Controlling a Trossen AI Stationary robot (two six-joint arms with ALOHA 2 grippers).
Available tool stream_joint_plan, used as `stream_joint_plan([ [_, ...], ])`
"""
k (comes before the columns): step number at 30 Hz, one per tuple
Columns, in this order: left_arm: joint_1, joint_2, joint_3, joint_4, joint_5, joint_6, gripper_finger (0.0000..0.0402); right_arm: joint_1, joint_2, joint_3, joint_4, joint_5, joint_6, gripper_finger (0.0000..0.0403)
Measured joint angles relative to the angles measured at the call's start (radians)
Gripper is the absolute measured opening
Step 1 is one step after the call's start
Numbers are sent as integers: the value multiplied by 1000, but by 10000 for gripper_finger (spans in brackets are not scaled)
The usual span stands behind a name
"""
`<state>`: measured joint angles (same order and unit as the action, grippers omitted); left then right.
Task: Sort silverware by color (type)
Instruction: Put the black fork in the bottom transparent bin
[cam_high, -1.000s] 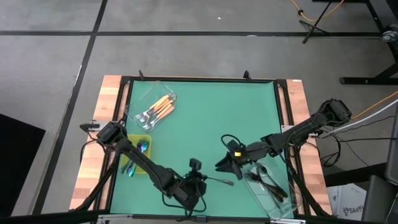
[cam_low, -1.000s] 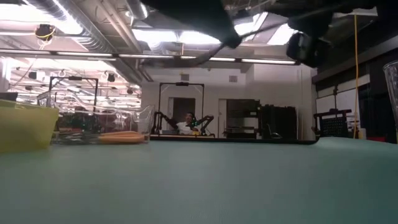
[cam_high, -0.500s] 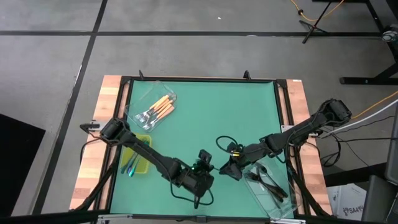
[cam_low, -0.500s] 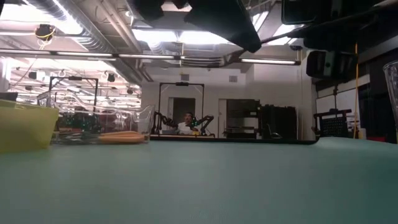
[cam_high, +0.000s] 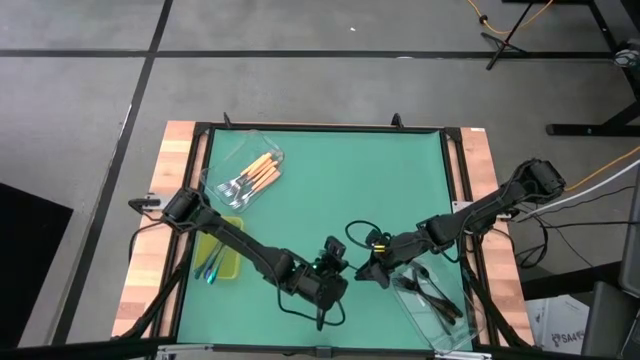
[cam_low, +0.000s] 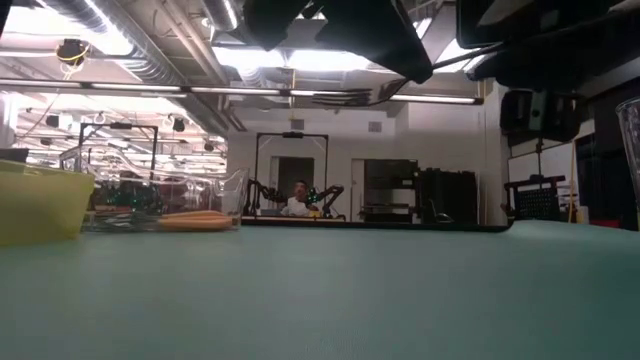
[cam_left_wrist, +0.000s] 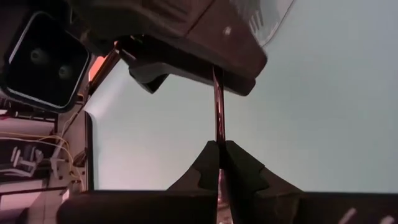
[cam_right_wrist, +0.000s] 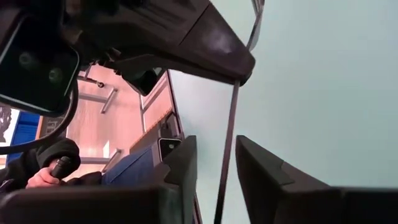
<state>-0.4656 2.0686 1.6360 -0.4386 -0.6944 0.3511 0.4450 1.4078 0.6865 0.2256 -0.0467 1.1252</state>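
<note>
My left gripper (cam_high: 343, 263) is shut on a slim dark fork (cam_left_wrist: 217, 112) above the green mat, near its front middle. My right gripper (cam_right_wrist: 216, 139) faces it, open, one finger on either side of the fork (cam_right_wrist: 231, 130), with a gap showing on both sides. The fork's far end is hidden behind my right gripper (cam_high: 364, 270) in the left wrist view. Orange-handled forks lie in a clear tub (cam_high: 250, 172) at the far left. Iridescent forks lie in the yellow-green tray (cam_high: 218, 252). Dark forks lie in a clear tub (cam_high: 436, 300) at the near right. My left gripper pinches the fork's thin shaft (cam_left_wrist: 217, 138) between the ends of its two fingers (cam_left_wrist: 205, 163). The fork lies across the fingers, sticking out on both sides of their tips, one end toward my right gripper. It is lifted clear of the mat.
The mat's middle and far right are bare green (cam_high: 360, 180). A dark frame and wooden side boards (cam_high: 175, 160) border the mat. In the low view a person sits in the room far behind the table (cam_low: 297, 198).
My left gripper has carried the fork toward the table's right and far side, up to my right gripper, and has rolled its wrist. The fork, which pointed toward the right edge, now runs in between my right gripper's fingers. My right gripper has tipped and rolled a little in place.
</note>
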Motion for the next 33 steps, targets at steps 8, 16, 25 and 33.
stream_joint_plan([
  [8, 6, -1, 1, 6, 3, 0, 3, 0, 0, 0, -1, 13, 0, 29],
  [16, 6, -2, 1, 5, 3, 1, 9, 0, 0, 0, -8, 30, -1, 5],
  [25, 5, -2, 1, 10, 3, 0, 42, 0, 0, 0, 9, 58, -8, 1],
  [33, -33, -12, 1, 33, -20, -1, 45, 1, -8, 2, 21, 30, -7, 0],
])
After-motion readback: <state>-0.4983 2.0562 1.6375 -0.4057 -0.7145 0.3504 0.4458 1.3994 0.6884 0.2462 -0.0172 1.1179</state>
